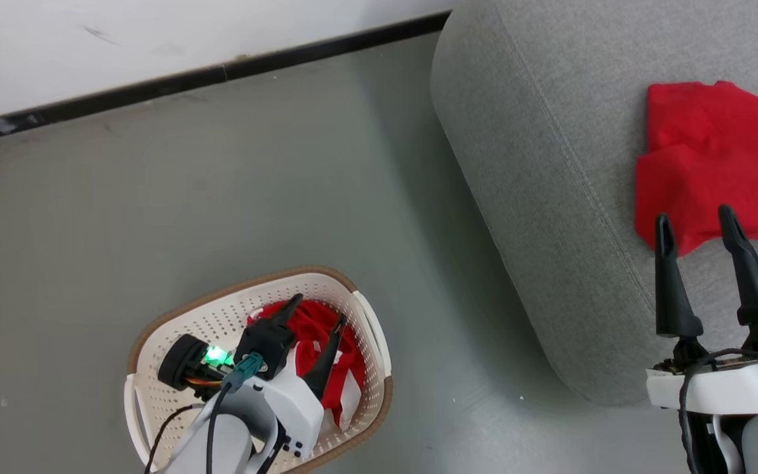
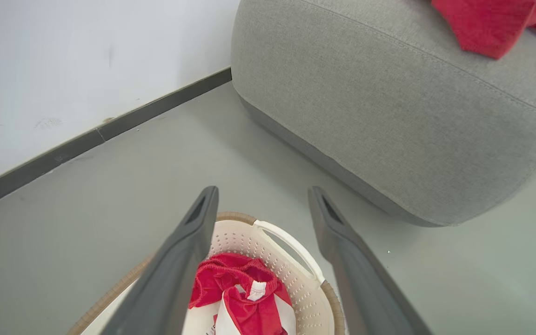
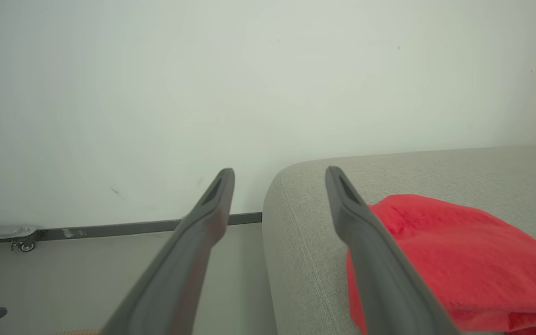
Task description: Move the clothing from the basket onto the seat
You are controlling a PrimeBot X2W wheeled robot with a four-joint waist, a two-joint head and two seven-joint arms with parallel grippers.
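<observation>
1. The basket [image 1: 214, 319] stands on the floor [image 1: 155, 197] at the lower left, well apart from the wall [image 1: 155, 39].
2. Red clothing [image 1: 306, 327] with white trim lies bunched inside it. In the left wrist view a small mark [image 2: 213, 321] on the white cloth is too small to read.
3. The left gripper [image 1: 319, 309] hangs over that clothing with its fingers spread apart. Whether they touch the fabric cannot be told.
4. The seat [image 1: 550, 197] sits to the right, near the basket but apart from it.
5. A red garment [image 1: 714, 151] lies folded over on the seat's top.
6. The right gripper [image 1: 694, 214] hovers at the garment's near edge, fingers wide apart and clamped on nothing.
</observation>
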